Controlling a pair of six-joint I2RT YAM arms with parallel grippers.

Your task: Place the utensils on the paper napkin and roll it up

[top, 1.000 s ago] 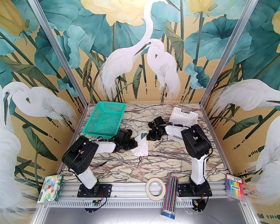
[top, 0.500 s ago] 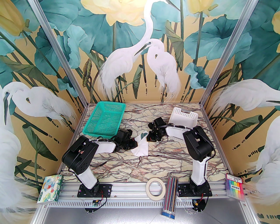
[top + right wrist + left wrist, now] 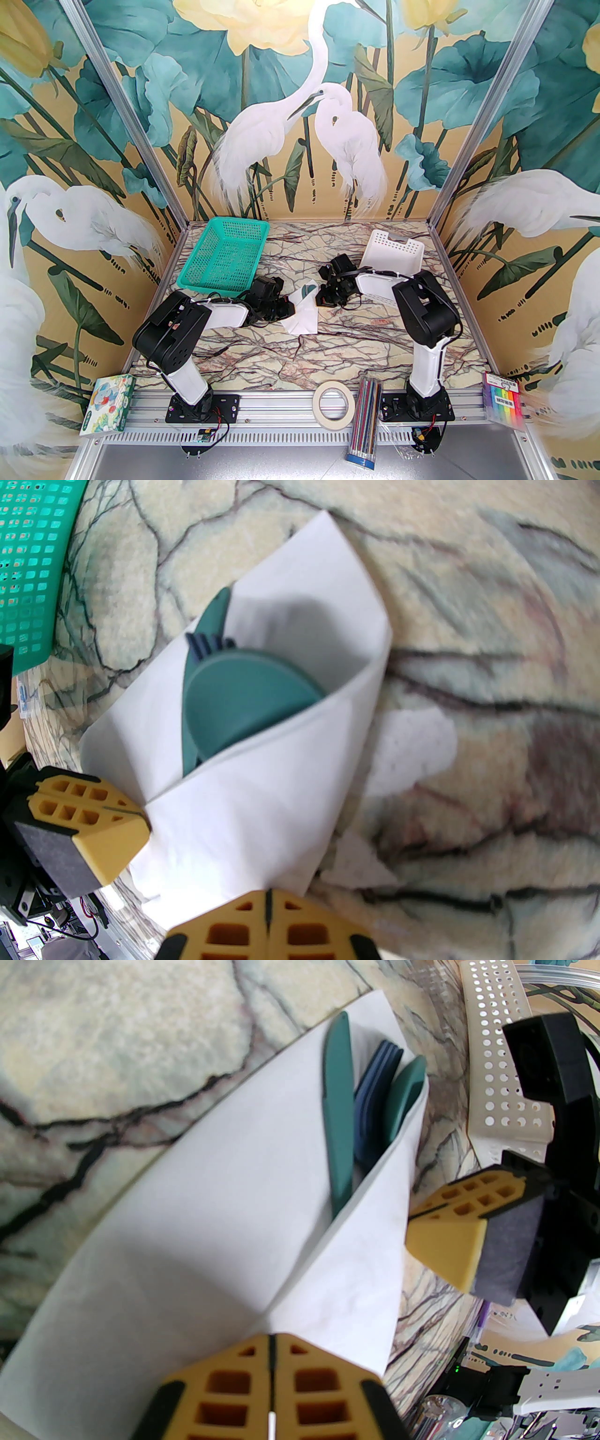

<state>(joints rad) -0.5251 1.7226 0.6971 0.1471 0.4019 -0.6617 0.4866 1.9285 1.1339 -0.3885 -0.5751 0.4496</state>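
Note:
The paper napkin (image 3: 303, 318) lies mid-table, one flap folded over the utensils (image 3: 308, 290), whose tips stick out at its far end. In the right wrist view the dark green spoon bowl (image 3: 243, 691) sits in the fold of the napkin (image 3: 262, 808), with dark bluish fork tines (image 3: 206, 644) behind it. The left wrist view shows a slim green piece (image 3: 337, 1114) beside the fork (image 3: 375, 1100). My left gripper (image 3: 271, 1358) is shut at the napkin's (image 3: 187, 1222) near corner, where the fold lines meet. My right gripper (image 3: 267, 911) is shut, its tips over the napkin's edge.
A green mesh basket (image 3: 225, 255) stands back left and a white perforated basket (image 3: 393, 248) back right. Small white paper scraps (image 3: 412, 752) lie beside the napkin. On the front rail are a tape roll (image 3: 333, 403), a pencil bundle (image 3: 368, 429), a picture box (image 3: 108, 405) and a marker pack (image 3: 505, 398).
My right gripper has shifted slightly nearer, away from the napkin's far end. The left arm and the napkin have stayed put.

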